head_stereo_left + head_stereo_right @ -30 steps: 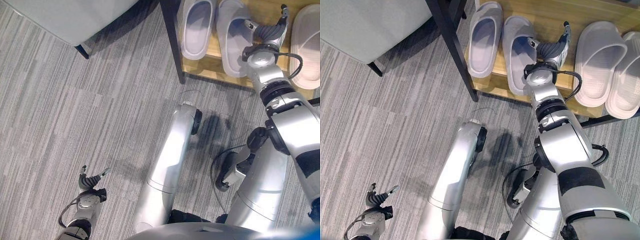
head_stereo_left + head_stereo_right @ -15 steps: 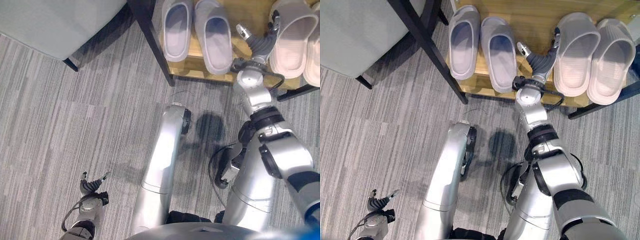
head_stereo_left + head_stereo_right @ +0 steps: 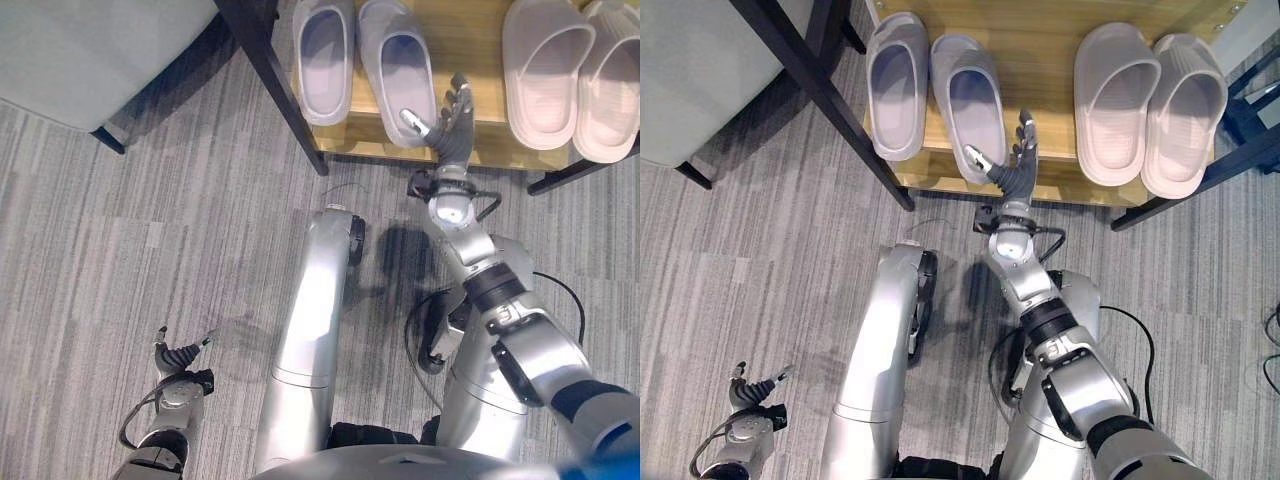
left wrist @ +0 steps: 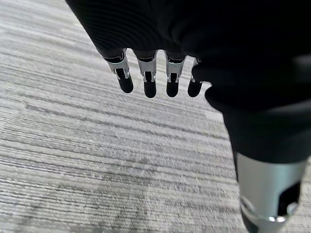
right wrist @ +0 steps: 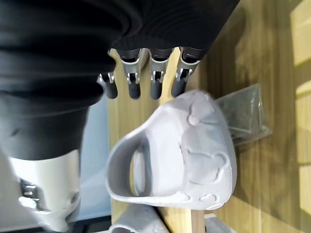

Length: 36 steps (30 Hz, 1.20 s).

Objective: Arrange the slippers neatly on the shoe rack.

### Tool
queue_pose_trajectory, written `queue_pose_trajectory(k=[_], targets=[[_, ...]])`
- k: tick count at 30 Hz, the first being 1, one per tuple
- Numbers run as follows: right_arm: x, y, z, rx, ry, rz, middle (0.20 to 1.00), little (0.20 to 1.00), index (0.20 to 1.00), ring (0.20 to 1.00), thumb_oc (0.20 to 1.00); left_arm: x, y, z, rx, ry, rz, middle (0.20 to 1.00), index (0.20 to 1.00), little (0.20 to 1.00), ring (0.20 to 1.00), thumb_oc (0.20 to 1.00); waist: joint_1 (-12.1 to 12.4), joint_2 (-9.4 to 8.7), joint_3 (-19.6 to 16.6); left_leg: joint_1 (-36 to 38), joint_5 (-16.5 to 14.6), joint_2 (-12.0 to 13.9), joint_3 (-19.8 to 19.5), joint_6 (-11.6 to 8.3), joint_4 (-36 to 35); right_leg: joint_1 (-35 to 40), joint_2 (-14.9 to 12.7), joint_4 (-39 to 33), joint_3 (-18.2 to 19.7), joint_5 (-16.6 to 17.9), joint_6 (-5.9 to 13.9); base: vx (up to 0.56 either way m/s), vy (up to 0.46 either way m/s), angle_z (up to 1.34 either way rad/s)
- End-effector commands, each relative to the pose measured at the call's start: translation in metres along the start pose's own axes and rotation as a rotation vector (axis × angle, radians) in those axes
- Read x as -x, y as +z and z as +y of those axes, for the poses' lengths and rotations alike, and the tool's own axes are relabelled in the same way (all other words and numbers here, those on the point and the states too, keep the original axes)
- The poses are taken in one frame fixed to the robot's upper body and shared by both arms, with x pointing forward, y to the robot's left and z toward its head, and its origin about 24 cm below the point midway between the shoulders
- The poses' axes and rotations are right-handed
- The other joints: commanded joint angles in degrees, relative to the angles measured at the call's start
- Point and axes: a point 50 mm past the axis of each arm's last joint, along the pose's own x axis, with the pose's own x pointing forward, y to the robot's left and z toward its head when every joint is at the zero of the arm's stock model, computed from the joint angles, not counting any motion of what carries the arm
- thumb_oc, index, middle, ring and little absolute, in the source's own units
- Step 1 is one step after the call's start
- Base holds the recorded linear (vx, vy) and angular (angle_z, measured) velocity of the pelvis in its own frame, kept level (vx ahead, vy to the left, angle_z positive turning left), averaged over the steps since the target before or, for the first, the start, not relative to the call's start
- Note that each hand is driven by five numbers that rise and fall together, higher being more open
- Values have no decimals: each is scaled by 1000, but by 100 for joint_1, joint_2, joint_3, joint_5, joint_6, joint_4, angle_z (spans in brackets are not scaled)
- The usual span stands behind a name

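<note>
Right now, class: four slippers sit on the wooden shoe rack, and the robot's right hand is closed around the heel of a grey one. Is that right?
Not quite. The right hand is open and holds nothing; its fingers are straight beside the grey slipper, as the right eye view shows. The four slippers do sit on the shoe rack.

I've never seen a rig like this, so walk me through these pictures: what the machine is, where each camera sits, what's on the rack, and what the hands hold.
This is a humanoid robot with two arms and fingered hands. Two pictures come from cameras on its head, looking down; the other two from cameras on its wrists. A wooden rack carries two pairs of slippers: a grey pair and a pale pair. The right hand is open at the rack's front edge, beside a grey slipper, holding nothing. The left hand hangs open over the carpet, empty too.
</note>
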Motion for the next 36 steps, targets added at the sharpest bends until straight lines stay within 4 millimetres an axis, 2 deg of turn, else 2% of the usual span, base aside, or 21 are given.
queue_pose_trajectory(k=[1,8,19,26,31,32,34,35,36], targets=[[3,35,18,-74,99,-165,1000,1000,1000,1000,1000,3,-16,15,-130,41,4,1000,1000,1000,1000,1000,303,-106,-131,314,-654,-293,-818,222,-28,371,-371,280,1198,1003,-438,0,0,0],[10,41,26,-60,131,-209,1000,1000,1000,1000,1000,2,-7,14,-140,71,-48,1000,1000,1000,1000,1000,321,-93,-131,314,-688,-277,-812,237,-33,338,-331,257,1205,1019,-444,-10,-2,0],[12,49,47,-63,188,-232,1000,1000,1000,1000,1000,6,-16,11,-181,68,-23,1000,1000,1000,1000,1000,378,-60,-131,314,-676,-287,-771,216,-14,396,-306,297,1226,1075,-425,0,0,0],[12,54,57,-53,219,-243,1000,1000,1000,1000,1000,3,-9,8,-200,63,-43,1000,1000,1000,1000,1000,373,-61,-131,314,-722,-299,-749,187,46,427,-307,352,1255,1082,-413,1,4,0],[11,57,50,-66,187,-267,1000,1000,1000,1000,1000,7,-15,6,-185,60,-25,1000,1000,1000,1000,1000,366,-69,-131,314,-717,-306,-759,164,62,428,-289,392,1271,1098,-388,0,0,0],[12,61,48,-73,192,-292,1000,1000,1000,1000,1000,6,-12,6,-178,65,-39,1000,1000,1000,1000,1000,352,-78,-131,314,-710,-306,-763,160,57,434,-292,386,1266,1105,-383,0,0,0],[17,67,35,-98,177,-343,1000,1000,1000,1000,1000,0,9,9,-150,107,-127,1000,1000,1000,1000,1000,310,-111,-131,314,-692,-291,-771,149,71,433,-315,383,1260,1103,-362,0,0,0],[17,67,35,-98,177,-343,1000,1000,1000,1000,1000,0,9,9,-150,107,-127,1000,1000,1000,1000,1000,310,-111,-131,314,-691,-291,-771,149,71,433,-315,383,1260,1103,-362,0,0,0],[20,70,27,-118,167,-366,1000,1000,1000,1000,1000,-3,21,12,-132,130,-174,1000,1000,1000,1000,1000,287,-135,-131,314,-669,-288,-780,141,69,435,-335,381,1246,1109,-329,0,0,0]])
